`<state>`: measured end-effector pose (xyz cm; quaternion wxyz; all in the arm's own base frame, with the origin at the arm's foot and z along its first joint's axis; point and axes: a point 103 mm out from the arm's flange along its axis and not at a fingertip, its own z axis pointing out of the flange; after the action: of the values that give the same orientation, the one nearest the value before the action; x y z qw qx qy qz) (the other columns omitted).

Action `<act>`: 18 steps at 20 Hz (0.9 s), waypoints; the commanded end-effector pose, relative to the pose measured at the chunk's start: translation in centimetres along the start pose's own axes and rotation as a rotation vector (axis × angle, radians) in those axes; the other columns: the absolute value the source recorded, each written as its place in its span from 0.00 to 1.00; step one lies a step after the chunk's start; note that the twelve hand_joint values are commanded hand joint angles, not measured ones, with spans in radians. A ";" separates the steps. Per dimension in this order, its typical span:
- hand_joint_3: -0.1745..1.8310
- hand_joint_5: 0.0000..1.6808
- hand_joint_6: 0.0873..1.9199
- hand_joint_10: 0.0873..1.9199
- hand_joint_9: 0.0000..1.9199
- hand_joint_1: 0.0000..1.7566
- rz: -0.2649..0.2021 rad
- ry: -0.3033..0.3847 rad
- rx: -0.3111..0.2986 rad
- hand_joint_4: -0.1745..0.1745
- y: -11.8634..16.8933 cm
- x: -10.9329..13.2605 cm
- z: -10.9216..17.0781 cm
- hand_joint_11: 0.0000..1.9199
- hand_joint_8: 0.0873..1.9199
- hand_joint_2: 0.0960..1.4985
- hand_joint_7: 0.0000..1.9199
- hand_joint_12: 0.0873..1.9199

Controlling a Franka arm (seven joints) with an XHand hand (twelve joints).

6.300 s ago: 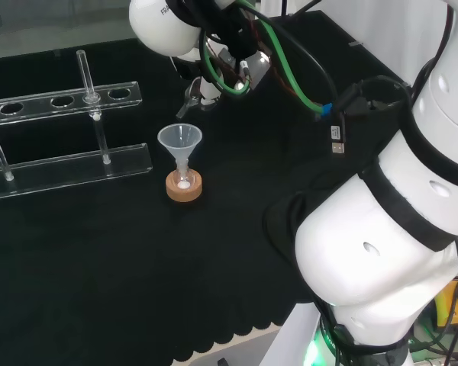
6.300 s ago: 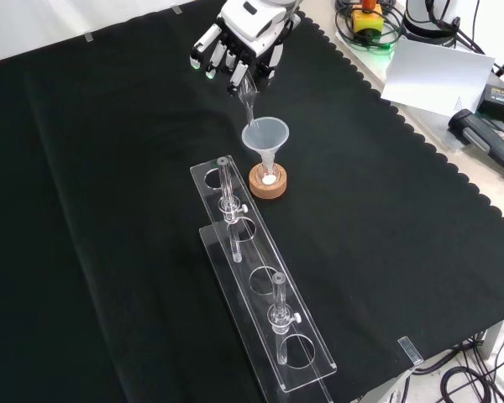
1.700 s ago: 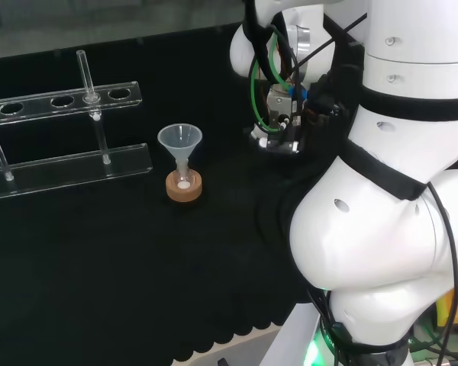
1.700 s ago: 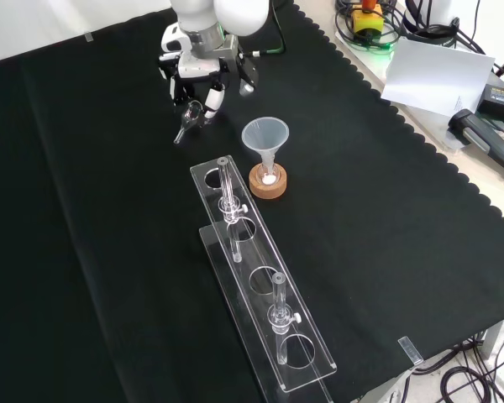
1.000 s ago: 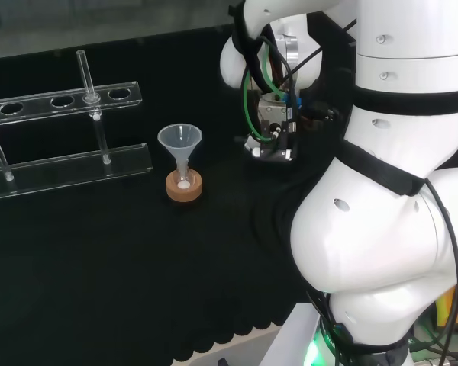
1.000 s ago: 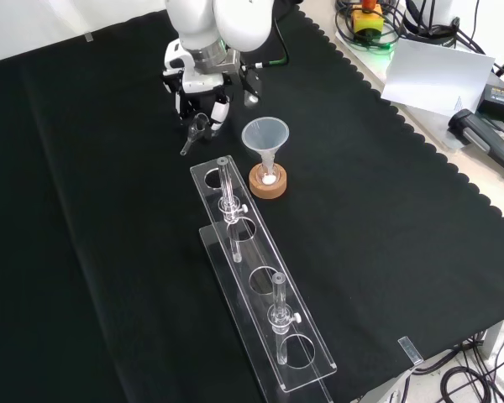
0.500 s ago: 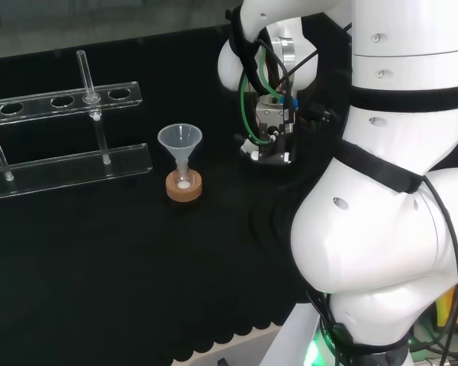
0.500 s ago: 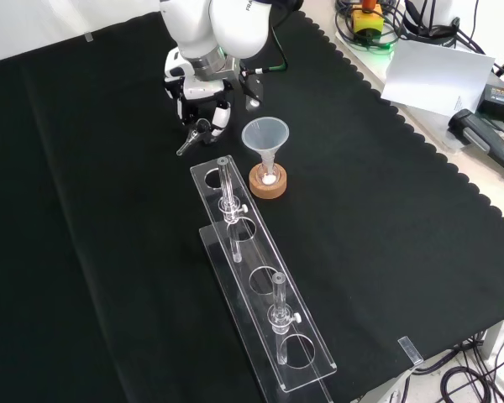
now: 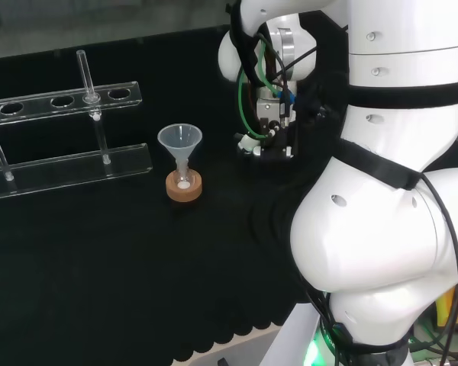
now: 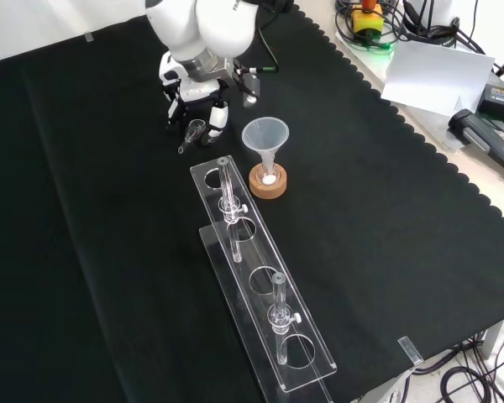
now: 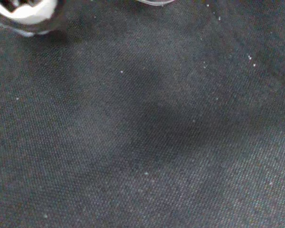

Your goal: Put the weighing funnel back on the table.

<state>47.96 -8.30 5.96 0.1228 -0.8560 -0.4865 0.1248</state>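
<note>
While the black and white hand (image 10: 195, 107) is hanging low over the black-clothed table (image 10: 84, 252), its curled fingers are letting go of the small clear weighing funnel (image 10: 193, 129) just beneath. The funnel's stem is slanting toward the front view's lower left, seemingly almost touching the cloth.

A black cloth (image 10: 92, 252) is covering the bench. In the front view a big clear funnel (image 10: 265, 133) is standing mouth up with its stem in a small flask (image 10: 270, 172), which is sitting on a cork ring (image 10: 257, 186). Something white is showing at the flask's bottom. Just nearer the camera, a long clear rack (image 10: 254, 254) with round holes is stretching along the cloth and holding two upright glass tubes (image 10: 225, 183). Beyond the cloth's scalloped edge at right, a white sheet (image 10: 437, 75) and a black device (image 10: 475, 130) are lying.
</note>
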 end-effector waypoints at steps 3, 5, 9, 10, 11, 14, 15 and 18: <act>0.29 0.35 0.03 0.00 0.43 0.38 -0.055 -0.053 0.061 0.73 -0.4 -0.2 -0.9 0.00 0.00 0.31 0.43 0.65; 0.28 0.33 0.01 0.00 0.42 0.37 -0.082 -0.048 0.071 0.71 -0.6 -0.2 -1.7 0.00 0.00 0.32 0.41 0.64; 0.27 0.28 0.00 0.00 0.38 0.35 -0.171 -0.039 0.112 0.66 -1.0 -0.1 -3.8 0.00 0.00 0.31 0.36 0.64; 0.26 0.26 0.00 0.00 0.36 0.34 -0.191 -0.033 0.104 0.65 -1.2 -0.1 -4.6 0.00 0.00 0.31 0.35 0.64; 0.26 0.24 0.00 0.00 0.35 0.34 -0.210 -0.032 0.093 0.64 -1.4 -0.3 -5.4 0.00 0.00 0.31 0.33 0.64; 0.23 0.21 0.00 0.00 0.32 0.32 -0.268 -0.022 0.054 0.62 -2.4 -0.2 -7.4 0.00 0.00 0.31 0.31 0.63; 0.23 0.21 0.00 0.00 0.32 0.32 -0.287 -0.021 0.038 0.62 -2.8 -0.2 -8.0 0.00 0.00 0.31 0.31 0.63; 0.22 0.17 0.00 0.00 0.30 0.31 -0.321 -0.003 0.019 0.58 -3.7 -0.5 -9.7 0.00 0.00 0.32 0.28 0.62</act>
<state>48.53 -8.12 12.14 0.1595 -0.7945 -0.5686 0.1417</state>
